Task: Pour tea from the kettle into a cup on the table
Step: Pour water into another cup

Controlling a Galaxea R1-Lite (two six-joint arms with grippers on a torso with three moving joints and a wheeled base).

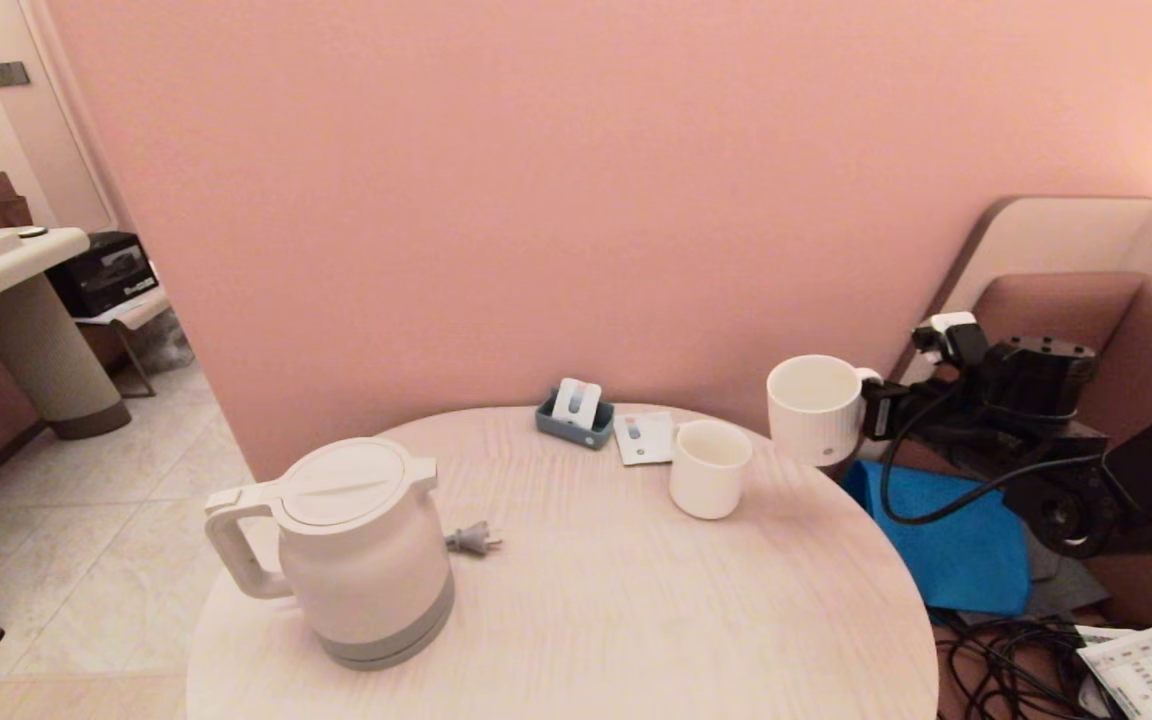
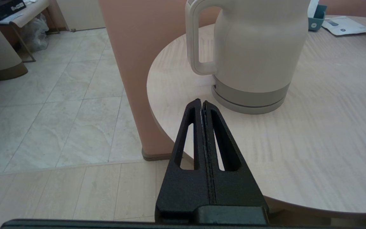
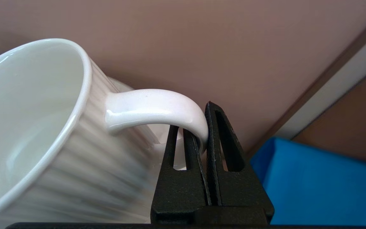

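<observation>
Now, right gripper (image 3: 202, 140): clamped on the cup (image 1: 816, 408) handle, above the surface (image 1: 636, 600) edge.
Left gripper (image 2: 201, 105): closed, empty, near the kettle (image 1: 361, 550).

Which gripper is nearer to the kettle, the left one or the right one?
Left. The left gripper is shut just before the kettle. The right gripper holds the cup by its handle across the table.

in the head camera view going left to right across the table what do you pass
kettle → plug → teal holder → white packet → smooth cup → ribbed cup, held off the table's edge by the right gripper.
</observation>
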